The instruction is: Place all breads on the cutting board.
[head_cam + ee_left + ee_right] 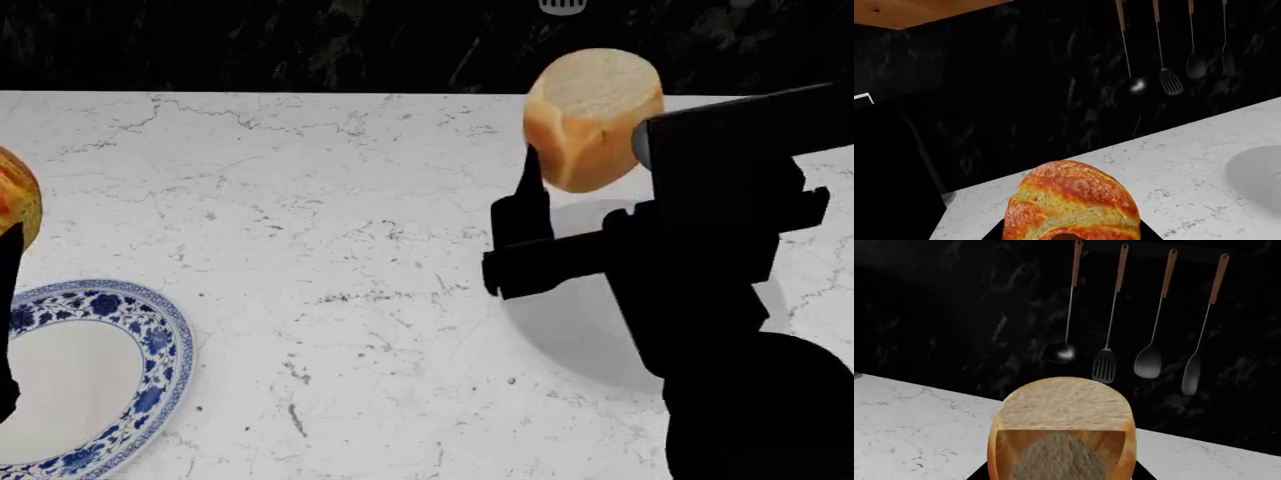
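Bread filled both tools: our right tool (587,150) gripped the loaf chunk (591,115), our left tool (1071,235) the roll (1073,207); the cutting board sat unseen, so we judged level carrying wisest.

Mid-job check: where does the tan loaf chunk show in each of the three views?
Head view: the loaf chunk sits upper right, lifted above the white counter, beside the right gripper.
Right wrist view: it fills the bottom centre, pale cut end up.
Left wrist view: not in it; that bread is the orange roll.
Shared landmark: the hanging utensils on the black wall, in both wrist views.
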